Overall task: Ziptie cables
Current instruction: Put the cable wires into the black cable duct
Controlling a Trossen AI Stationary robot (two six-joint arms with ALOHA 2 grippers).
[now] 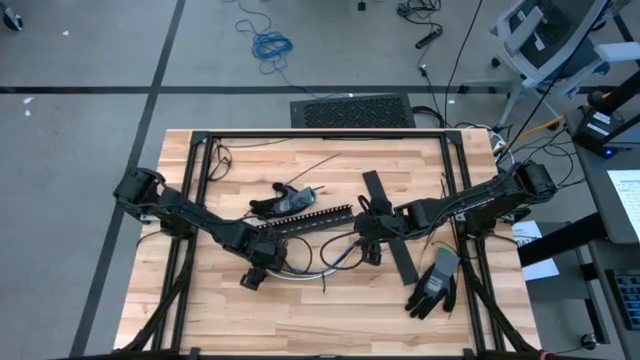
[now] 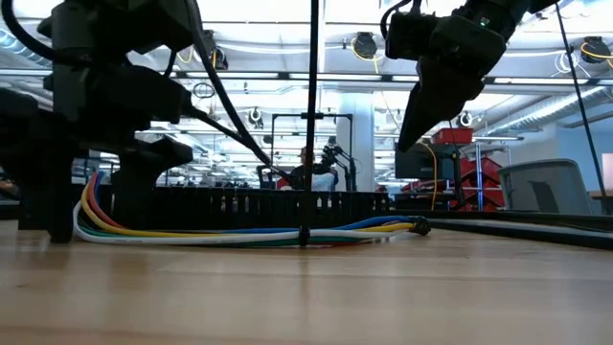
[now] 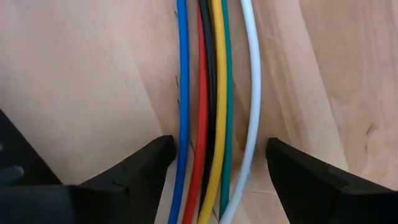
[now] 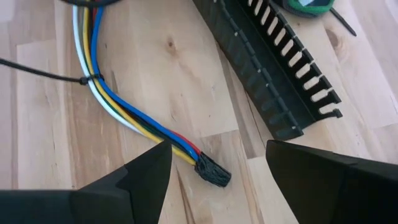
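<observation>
wood planks of the table (image 1: 200,300) are carrying everything: your left gripper (image 3: 214,165) is sitting low with its jaws wide apart, straddling the cables (image 3: 214,93) and gripping none. toward the right, your right gripper (image 4: 214,168) is hovering agape and empty above the bundle's black connector end (image 4: 211,171), near a zip tie (image 4: 84,79). closing off-centre is risking a stray strand; the slotted duct (image 4: 280,74) is holding no wires.

cables (image 3: 214,112): black end in full view | left pincer (image 1: 255,277): hides cables' bend
</observation>
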